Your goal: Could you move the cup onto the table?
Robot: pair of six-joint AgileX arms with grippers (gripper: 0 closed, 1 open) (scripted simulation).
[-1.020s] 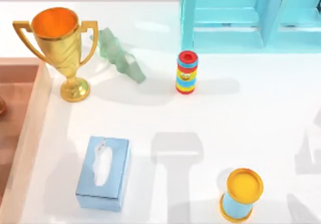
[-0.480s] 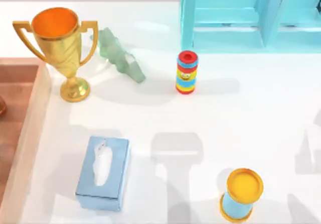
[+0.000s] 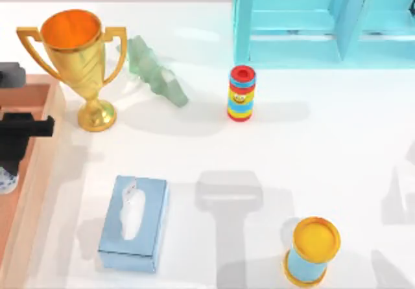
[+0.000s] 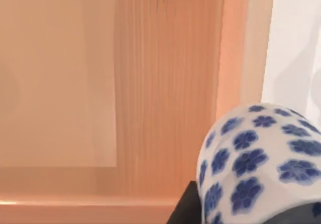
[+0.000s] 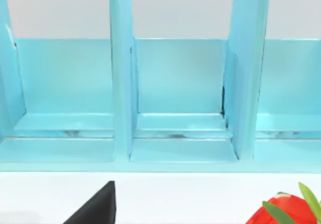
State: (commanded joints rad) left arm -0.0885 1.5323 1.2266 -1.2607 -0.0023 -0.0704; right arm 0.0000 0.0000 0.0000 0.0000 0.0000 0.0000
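Observation:
The cup (image 4: 256,169) is white with blue flowers. It hangs above the brown wooden tray (image 4: 165,83), close to the tray's rim, with the white table (image 4: 296,43) just past that rim. In the top view a sliver of the cup (image 3: 5,181) peeks out at the far left edge, over the tray (image 3: 39,172). My left gripper (image 3: 11,156) is black and reaches in from that edge, shut on the cup. The table (image 3: 311,146) spreads out to the right of the tray. My right arm is parked, facing the shelf.
On the table stand a gold trophy (image 3: 78,62), a pale green glassy piece (image 3: 155,72), a striped ring stack (image 3: 242,93), a blue tissue box (image 3: 134,223) and a yellow-lidded canister (image 3: 313,250). A turquoise shelf unit (image 3: 318,17) lines the back right. A red object (image 5: 286,211) lies before the shelf (image 5: 175,83).
My left arm has come into the top view at the far left edge, over the tray, with the cup in its gripper. The things on the table have stayed put.

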